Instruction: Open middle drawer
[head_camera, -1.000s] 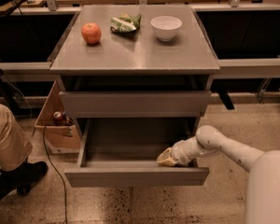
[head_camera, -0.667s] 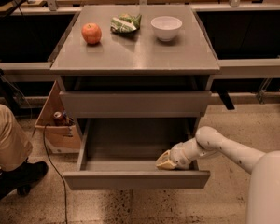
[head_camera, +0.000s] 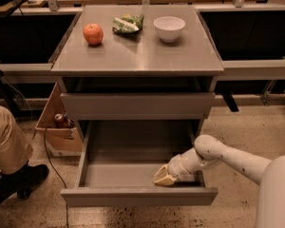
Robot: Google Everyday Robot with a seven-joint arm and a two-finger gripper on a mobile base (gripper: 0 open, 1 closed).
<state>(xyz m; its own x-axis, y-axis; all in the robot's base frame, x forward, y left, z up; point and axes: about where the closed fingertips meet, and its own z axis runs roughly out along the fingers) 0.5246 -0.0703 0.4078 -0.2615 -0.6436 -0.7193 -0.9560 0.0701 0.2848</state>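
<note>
While my gripper (head_camera: 164, 177) sat inside the pulled-out middle drawer (head_camera: 133, 196) and I could not tell its spread, a careless retreat risked snagging that drawer's front.

My jaws are pale cream-yellow and sit inside the plain grey middle drawer (head_camera: 137, 197), near its front right. My arm (head_camera: 228, 158) is white. The counter (head_camera: 137, 53) is the same flat grey. On it are a red-orange apple (head_camera: 92, 33), a green-and-white snack bag (head_camera: 127, 24) and a white bowl (head_camera: 169, 28). The floor (head_camera: 256, 127) is beige with dark speckles. At left are a brown cardboard box (head_camera: 57, 137), tan trousers (head_camera: 7, 139) and a black shoe (head_camera: 21, 179).
</note>
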